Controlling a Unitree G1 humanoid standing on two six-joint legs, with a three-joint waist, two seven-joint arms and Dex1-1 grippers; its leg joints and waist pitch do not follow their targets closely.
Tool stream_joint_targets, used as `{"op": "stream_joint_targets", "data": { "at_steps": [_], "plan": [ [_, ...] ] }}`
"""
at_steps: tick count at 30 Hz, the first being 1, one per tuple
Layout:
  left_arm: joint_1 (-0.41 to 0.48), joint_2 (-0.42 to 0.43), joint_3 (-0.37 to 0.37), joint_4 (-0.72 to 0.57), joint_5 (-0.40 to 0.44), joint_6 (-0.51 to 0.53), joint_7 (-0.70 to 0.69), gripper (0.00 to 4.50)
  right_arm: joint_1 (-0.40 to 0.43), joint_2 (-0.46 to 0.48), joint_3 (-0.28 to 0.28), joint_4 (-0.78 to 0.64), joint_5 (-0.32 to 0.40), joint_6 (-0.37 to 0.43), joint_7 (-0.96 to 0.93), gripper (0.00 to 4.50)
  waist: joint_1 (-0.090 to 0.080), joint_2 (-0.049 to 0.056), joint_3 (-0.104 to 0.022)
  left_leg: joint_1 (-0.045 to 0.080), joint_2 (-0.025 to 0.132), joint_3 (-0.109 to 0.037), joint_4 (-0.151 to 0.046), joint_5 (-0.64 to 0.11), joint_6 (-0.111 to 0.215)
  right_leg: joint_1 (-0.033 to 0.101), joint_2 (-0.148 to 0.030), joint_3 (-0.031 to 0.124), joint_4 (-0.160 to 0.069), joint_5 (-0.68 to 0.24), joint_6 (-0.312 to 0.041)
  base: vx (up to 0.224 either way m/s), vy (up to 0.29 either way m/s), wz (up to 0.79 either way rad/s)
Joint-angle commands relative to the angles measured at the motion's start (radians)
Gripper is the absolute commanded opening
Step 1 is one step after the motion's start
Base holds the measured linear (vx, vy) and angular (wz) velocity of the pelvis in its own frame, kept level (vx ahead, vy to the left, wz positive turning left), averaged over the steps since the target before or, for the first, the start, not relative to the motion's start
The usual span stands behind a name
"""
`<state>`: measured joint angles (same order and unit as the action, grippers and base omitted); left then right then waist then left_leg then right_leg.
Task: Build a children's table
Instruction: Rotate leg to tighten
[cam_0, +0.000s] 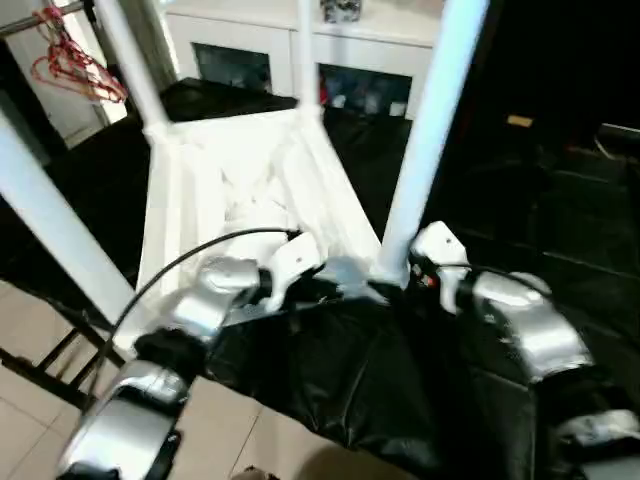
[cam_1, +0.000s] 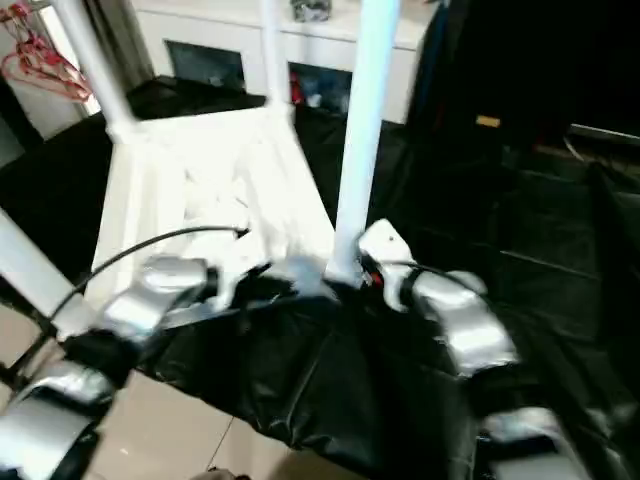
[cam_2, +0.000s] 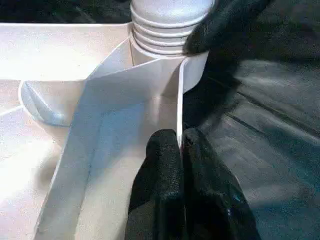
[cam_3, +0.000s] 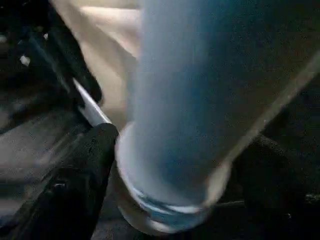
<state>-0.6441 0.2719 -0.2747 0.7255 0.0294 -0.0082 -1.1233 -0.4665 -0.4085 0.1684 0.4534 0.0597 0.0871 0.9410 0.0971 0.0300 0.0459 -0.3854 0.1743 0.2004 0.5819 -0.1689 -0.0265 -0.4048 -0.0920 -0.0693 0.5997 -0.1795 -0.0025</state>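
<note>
Black sheeting underlies the upturned table top (cam_0: 230, 190). My left gripper (cam_2: 181, 150) pinches its rim; my right gripper (cam_3: 165, 170) straddles the rim beside the near leg (cam_0: 425, 150), grip unclear. Next: seat it firmly.

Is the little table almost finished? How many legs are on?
Nearly. The table top lies upside down on the black cover, and four legs stand up from its corners. The left gripper pinches the rim beside the nearest leg, and the right gripper sits beside that leg's base. Whether it is fully seated is unclear. Left: turning the table upright.
</note>
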Motion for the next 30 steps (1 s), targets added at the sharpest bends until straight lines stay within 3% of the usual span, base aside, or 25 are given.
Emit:
{"op": "stream_joint_targets", "data": {
  "at_steps": [1, 4, 11, 12, 14, 22, 30],
  "plan": [
    [0.013, 0.007, -0.007, -0.035, -0.045, -0.013, -0.067, 0.0, 0.007, -0.023, 0.018, -0.036, 0.02, 0.004, 0.051, 3.85, 0.007, -0.023, -0.06, 0.018, 0.064, -0.025, -0.064, -0.227, 0.076, 0.047, -0.069, 0.045, -0.068, -0.213, -0.236, 0.0, 0.0, 0.0],
    [0.022, 0.027, -0.012, -0.058, -0.052, -0.004, -0.112, 0.0, 0.011, -0.044, 0.021, -0.052, 0.034, 0.012, 0.09, 3.85, 0.01, -0.021, -0.059, 0.022, 0.065, -0.025, -0.066, -0.241, 0.061, 0.043, -0.069, 0.047, -0.07, -0.236, -0.232, 0.0, 0.0, 0.0],
    [0.036, 0.054, -0.015, -0.09, -0.053, 0.007, -0.161, 0.0, 0.028, -0.077, 0.037, -0.095, 0.047, 0.028, 0.176, 3.85, 0.02, -0.023, -0.061, 0.021, 0.064, -0.025, -0.064, -0.22, 0.06, 0.044, -0.068, 0.047, -0.064, -0.199, -0.234, 0.0, 0.0, 0.0],
    [0.037, 0.055, -0.017, -0.093, -0.054, 0.009, -0.165, 0.0, 0.029, -0.078, 0.039, -0.098, 0.049, 0.03, 0.178, 3.58, 0.02, -0.023, -0.061, 0.021, 0.064, -0.025, -0.064, -0.22, 0.06, 0.045, -0.069, 0.047, -0.064, -0.197, -0.236, 0.0, 0.0, 0.0],
    [0.038, 0.057, -0.017, -0.097, -0.055, 0.016, -0.173, 0.0, 0.031, -0.077, 0.043, -0.101, 0.051, 0.036, 0.18, 3.58, 0.019, -0.025, -0.06, 0.02, 0.064, -0.025, -0.064, -0.216, 0.061, 0.045, -0.069, 0.047, -0.064, -0.197, -0.238, 0.0, 0.0, 0.0],
    [0.046, 0.06, -0.017, -0.105, -0.052, 0.021, -0.174, 0.0, 0.034, -0.069, 0.046, -0.11, 0.045, 0.038, 0.183, 2.89, 0.019, -0.028, -0.061, 0.02, 0.063, -0.025, -0.062, -0.204, 0.062, 0.045, -0.069, 0.046, -0.064, -0.199, -0.235, 0.0, 0.0, 0.0],
    [0.046, 0.051, -0.01, -0.099, -0.049, 0.027, -0.145, 0.0, 0.045, -0.06, 0.05, -0.121, 0.05, 0.04, 0.182, 2.73, 0.02, -0.028, -0.062, 0.019, 0.062, -0.025, -0.059, -0.193, 0.066, 0.047, -0.069, 0.046, -0.061, -0.189, -0.236, 0.0, 0.0, 0.0]
  ]
}}
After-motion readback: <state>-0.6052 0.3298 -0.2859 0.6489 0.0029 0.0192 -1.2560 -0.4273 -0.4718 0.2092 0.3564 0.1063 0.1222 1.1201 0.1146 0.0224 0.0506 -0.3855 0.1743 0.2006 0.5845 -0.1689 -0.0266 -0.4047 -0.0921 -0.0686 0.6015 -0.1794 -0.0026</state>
